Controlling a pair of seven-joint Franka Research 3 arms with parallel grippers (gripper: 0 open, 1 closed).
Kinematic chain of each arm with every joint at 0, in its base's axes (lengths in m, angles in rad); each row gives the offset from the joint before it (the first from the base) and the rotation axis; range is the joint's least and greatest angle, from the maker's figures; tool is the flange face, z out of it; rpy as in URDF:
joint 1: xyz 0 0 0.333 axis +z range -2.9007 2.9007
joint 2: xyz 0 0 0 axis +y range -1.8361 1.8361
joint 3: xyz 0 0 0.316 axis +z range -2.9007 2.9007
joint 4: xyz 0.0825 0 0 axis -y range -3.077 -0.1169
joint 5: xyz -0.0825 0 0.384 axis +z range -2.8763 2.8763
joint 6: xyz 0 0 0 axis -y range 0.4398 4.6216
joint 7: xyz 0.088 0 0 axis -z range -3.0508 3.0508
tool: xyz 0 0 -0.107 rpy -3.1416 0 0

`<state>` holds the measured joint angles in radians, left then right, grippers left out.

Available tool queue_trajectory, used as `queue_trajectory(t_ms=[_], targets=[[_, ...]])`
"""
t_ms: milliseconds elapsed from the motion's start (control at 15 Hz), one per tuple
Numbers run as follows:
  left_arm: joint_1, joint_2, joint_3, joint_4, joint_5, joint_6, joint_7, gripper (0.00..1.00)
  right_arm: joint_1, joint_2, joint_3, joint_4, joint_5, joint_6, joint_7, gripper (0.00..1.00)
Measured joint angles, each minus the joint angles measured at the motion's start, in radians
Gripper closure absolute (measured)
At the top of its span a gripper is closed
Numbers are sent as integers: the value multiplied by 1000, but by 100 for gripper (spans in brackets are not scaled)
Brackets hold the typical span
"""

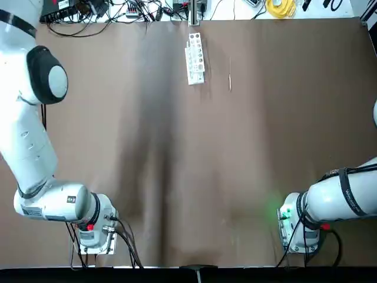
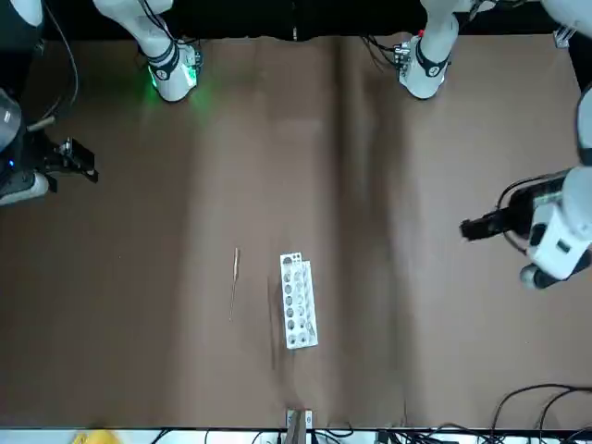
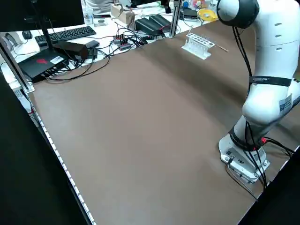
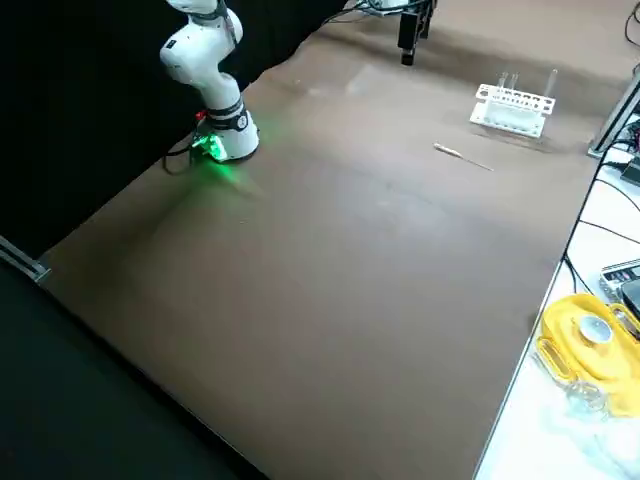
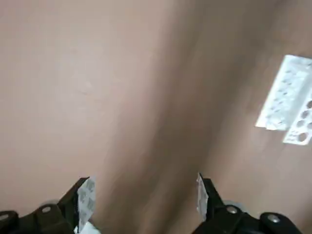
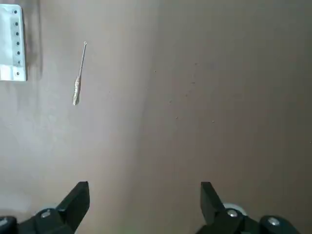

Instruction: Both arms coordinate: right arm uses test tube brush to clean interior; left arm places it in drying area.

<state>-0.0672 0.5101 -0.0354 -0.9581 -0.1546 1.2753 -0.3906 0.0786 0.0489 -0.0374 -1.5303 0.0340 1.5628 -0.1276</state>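
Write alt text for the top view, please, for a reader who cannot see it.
A white rack and a thin test tube brush lie apart at the far middle of a brown table. Both robot arms are drawn back to the sides.

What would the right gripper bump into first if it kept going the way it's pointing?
Probably just the bare brown table. The open right gripper faces it; the test tube brush and white rack lie off to one side, though depth is hard to judge.

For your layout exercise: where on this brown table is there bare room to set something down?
Nearly everywhere: the whole brown table between the two arm bases and the small white holed rack lies bare. Only the far edge is occupied, by that rack and the thin pale wire brush beside it, apart.
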Motion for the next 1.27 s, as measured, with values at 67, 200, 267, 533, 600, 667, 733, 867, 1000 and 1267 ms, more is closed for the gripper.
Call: queue_trajectory(t_ms=[67, 200, 267, 533, 600, 667, 733, 867, 1000, 1267], targets=[[13, -25, 0, -26, 26, 0, 45, 1, -5, -15, 0, -11, 0, 2, 0, 0], [41, -89, 0, -119, 44, 52, 98, 1, -13, -31, 0, -19, 0, 4, -2, 0], [52, -136, 0, -204, 46, 125, 134, 1, -14, -35, 0, -23, 0, 5, -2, 0], [56, -363, -3, -588, 48, 383, 198, 1, -14, -36, 0, -32, -1, 10, -2, 0], [56, -401, -4, -628, 48, 386, 198, 1, -14, -36, 0, -33, -1, 10, -2, 0], [56, -430, -3, -643, 48, 377, 198, 1, -14, -36, 0, -34, -1, 11, -2, 0], [56, -452, -1, -641, 50, 358, 198, 1, -14, -36, 0, -35, -1, 11, -2, 0], [55, -493, -5, -611, 132, 289, 212, 1, -14, -36, 0, -37, -1, 15, -2, 0], [54, -513, -10, -601, 171, 276, 217, 1, -14, -36, 0, -38, -1, 16, -2, 0], [53, -521, -11, -600, 178, 273, 256, 1, -15, -36, 0, -39, -1, 18, -2, 0]])
